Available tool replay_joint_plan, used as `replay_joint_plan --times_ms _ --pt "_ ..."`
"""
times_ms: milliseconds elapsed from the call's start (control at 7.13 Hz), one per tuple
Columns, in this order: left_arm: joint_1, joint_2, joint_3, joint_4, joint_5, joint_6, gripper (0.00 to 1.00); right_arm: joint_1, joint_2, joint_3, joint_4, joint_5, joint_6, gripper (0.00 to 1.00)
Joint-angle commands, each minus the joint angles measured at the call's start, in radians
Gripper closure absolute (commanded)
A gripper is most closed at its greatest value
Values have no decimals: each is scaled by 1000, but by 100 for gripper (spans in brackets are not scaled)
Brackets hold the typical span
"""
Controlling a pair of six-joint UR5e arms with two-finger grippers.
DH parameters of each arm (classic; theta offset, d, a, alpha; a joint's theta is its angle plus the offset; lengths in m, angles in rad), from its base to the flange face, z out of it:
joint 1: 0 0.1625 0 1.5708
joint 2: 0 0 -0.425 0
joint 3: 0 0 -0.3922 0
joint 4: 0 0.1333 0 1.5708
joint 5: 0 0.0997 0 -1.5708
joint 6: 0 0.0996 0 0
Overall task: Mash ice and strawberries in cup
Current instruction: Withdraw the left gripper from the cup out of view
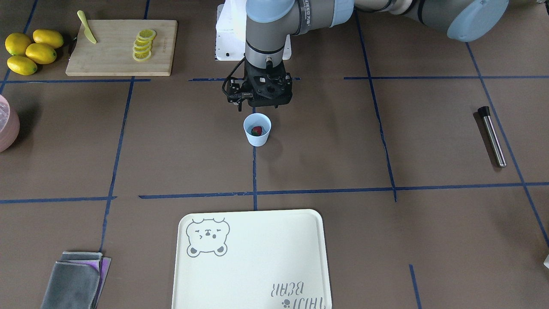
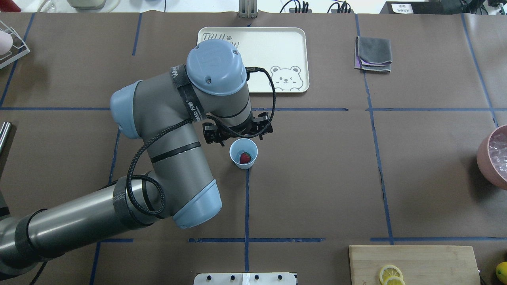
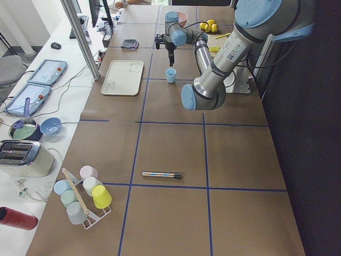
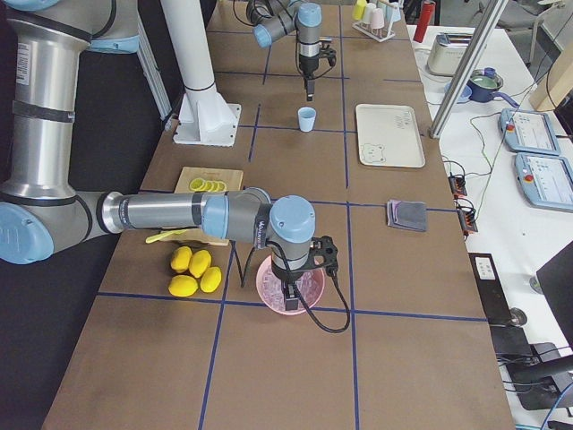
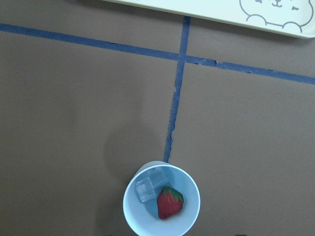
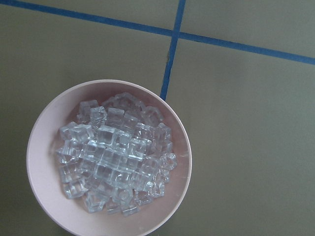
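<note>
Loading looks done, mashing not begun: the cup [image 1: 257,129] stands mid-desk [image 1: 343,163] with a whole strawberry [image 5: 170,204] and ice [image 5: 145,189] inside. The left tool [image 1: 258,102] hangs by the cup and the right tool [image 4: 288,297] over the pink ice bowl [image 6: 37,142]; the left one is wide apart, but I can't tell if the right one is apart or together. The metal rod [image 1: 492,136], likely my masher, lies untouched well apart from the cup, and I see nothing in the way.

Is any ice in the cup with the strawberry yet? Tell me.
Yes, the left wrist view shows a clear ice cube beside the strawberry inside the cup.
</note>
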Motion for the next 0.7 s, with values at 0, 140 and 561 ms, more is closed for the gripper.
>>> replay_joint_plan --times_ms 0,140,561 --pt "-2 19 -18 9 -2 36 0 0 2 -1 0 0 0 1" --pt "-8 71 -44 9 -3 91 0 0 2 -1 0 0 0 1" --pt "-198 388 -242 11 -79 476 0 0 -2 -1 0 2 0 1"
